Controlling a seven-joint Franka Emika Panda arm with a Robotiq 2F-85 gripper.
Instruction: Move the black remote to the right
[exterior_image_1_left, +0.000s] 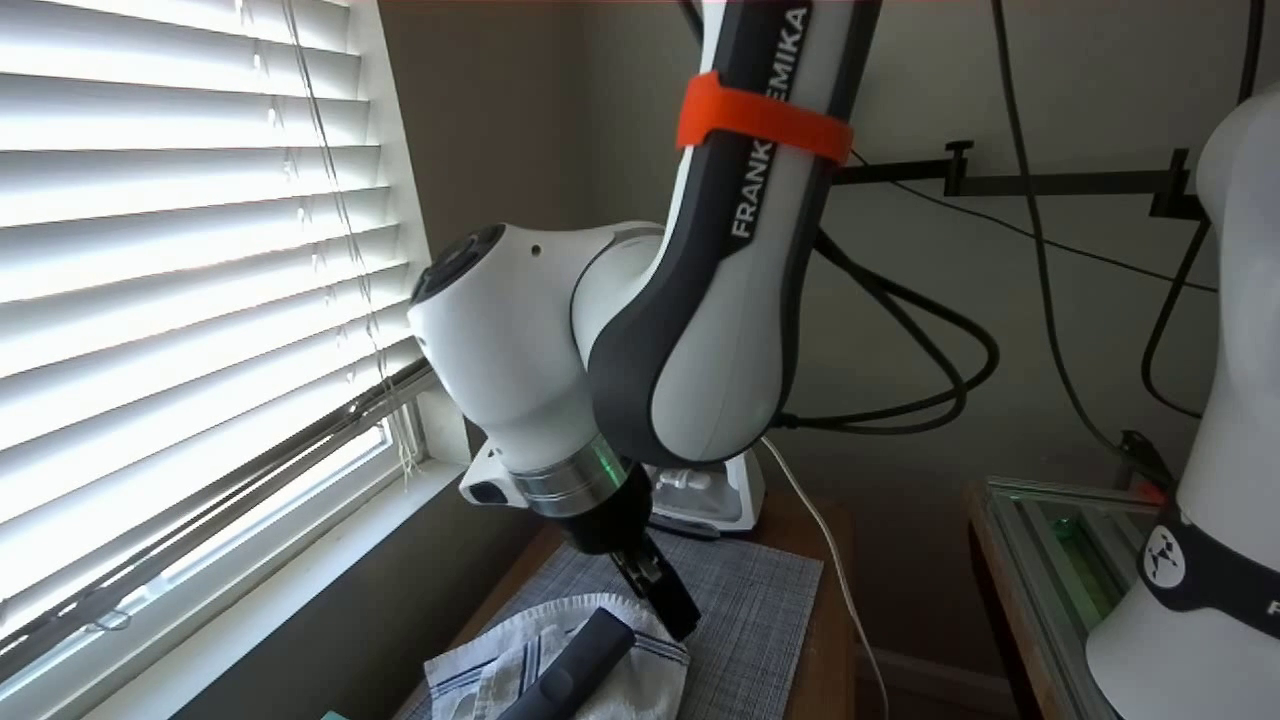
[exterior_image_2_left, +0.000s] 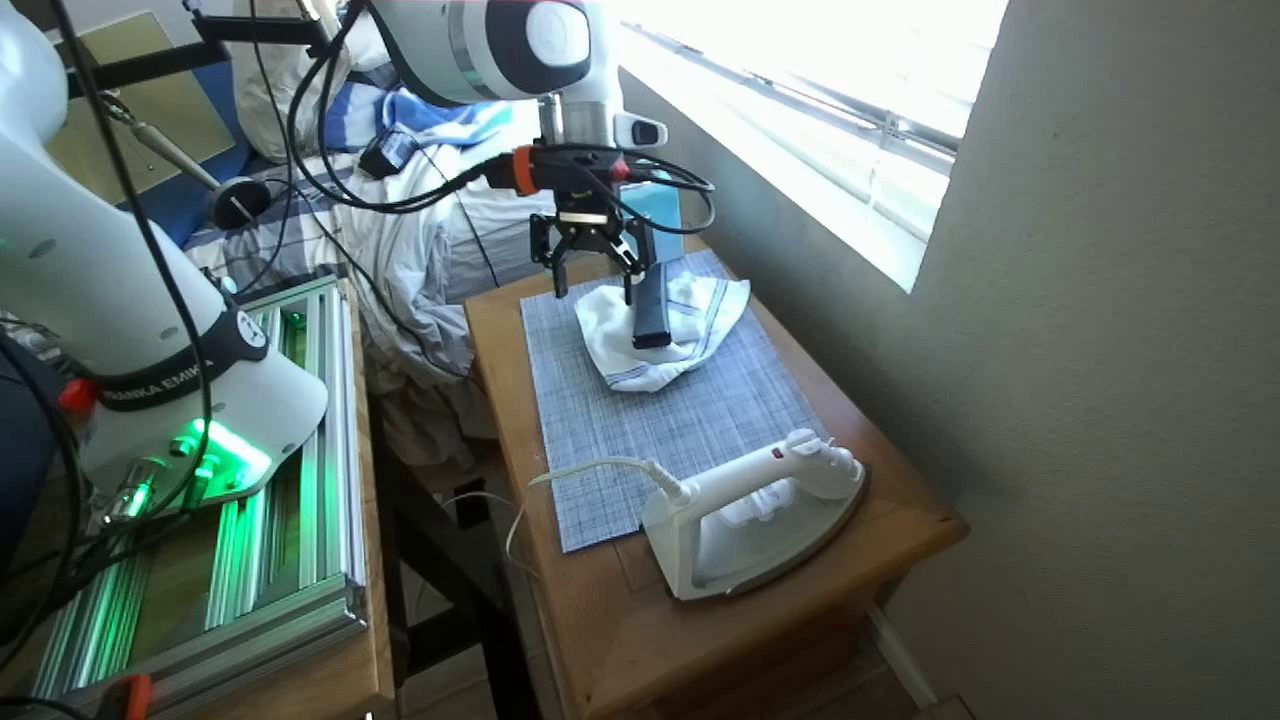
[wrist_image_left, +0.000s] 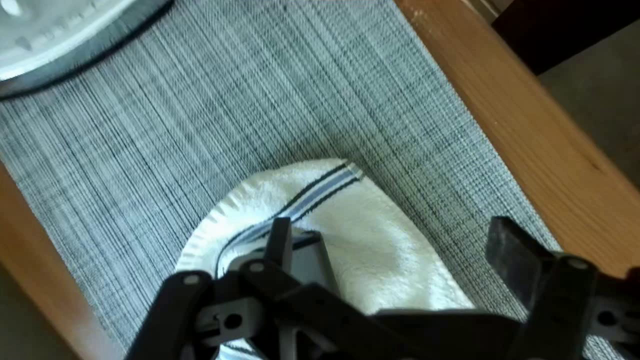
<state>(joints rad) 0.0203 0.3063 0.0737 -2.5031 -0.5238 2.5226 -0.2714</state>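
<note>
The black remote lies on a crumpled white towel with blue stripes. Both also show in an exterior view, the remote on the towel. My gripper is open and empty, fingers pointing down, mostly to one side of the remote. In the wrist view, the gap of the gripper spans towel and mat. Its left finger overlaps the remote and hides part of it. I cannot tell whether that finger touches the remote. In an exterior view only one dark fingertip of the gripper shows.
A grey placemat lies under the towel on a wooden table. A white iron with a cord stands at one table end. A light-blue object is behind the gripper. A window with blinds runs alongside.
</note>
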